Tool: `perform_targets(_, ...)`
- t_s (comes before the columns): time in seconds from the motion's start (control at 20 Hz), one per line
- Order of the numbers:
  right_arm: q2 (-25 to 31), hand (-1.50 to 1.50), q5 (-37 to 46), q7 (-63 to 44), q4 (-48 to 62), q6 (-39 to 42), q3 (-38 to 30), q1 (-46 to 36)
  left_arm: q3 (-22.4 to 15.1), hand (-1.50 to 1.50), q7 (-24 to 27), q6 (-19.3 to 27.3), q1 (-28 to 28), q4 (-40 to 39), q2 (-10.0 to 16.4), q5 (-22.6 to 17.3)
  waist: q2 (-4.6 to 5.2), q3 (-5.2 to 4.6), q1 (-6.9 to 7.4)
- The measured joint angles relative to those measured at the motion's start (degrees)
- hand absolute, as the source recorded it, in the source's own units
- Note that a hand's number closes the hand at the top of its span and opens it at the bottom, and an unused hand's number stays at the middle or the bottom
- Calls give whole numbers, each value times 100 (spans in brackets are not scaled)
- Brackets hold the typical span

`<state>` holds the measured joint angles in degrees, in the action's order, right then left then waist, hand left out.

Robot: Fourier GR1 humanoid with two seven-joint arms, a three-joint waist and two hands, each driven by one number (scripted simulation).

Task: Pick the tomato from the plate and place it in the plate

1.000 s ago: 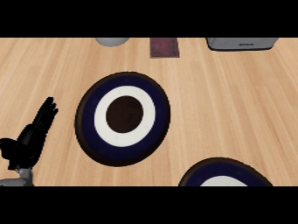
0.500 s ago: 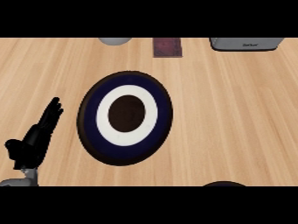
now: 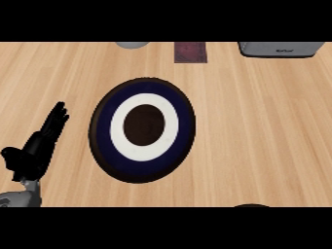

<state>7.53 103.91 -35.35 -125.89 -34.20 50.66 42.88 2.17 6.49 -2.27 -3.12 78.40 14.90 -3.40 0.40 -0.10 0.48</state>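
Left hand (image 3: pixel 39 146) rests open, fingers straight, beside a ringed plate (image 3: pixel 105 121) on the counter (image 3: pixel 269 121). No tomato in sight: the pick seems under way out of view, and bringing it to the plate likely comes next.

Light wooden counter (image 3: pixel 269 121), grey box (image 3: pixel 278 48) and maroon rectangle (image 3: pixel 191 52) along its far edge

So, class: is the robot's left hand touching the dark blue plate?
Apart. The head view shows a strip of bare wooden counter between the open left hand and the left rim of the plate.
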Motion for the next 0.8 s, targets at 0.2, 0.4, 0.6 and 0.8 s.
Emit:
perform_targets(0.2,263,150,-240,-223,-4,404,66,-462,-73,0,-9,33,-78,-32,-76,62,35,1,92)
perform_targets(0.4,437,150,-526,-397,48,550,76,-891,-84,0,3,-29,-126,-71,-65,55,62,2,188)
perform_targets(0.6,576,150,-756,-538,100,626,88,-1207,-126,0,73,-47,-162,-140,-94,96,81,2,243)
perform_targets(0.8,-29,150,-1151,-942,520,669,-148,-2170,-180,0,64,-14,-250,-174,-167,135,105,3,313)
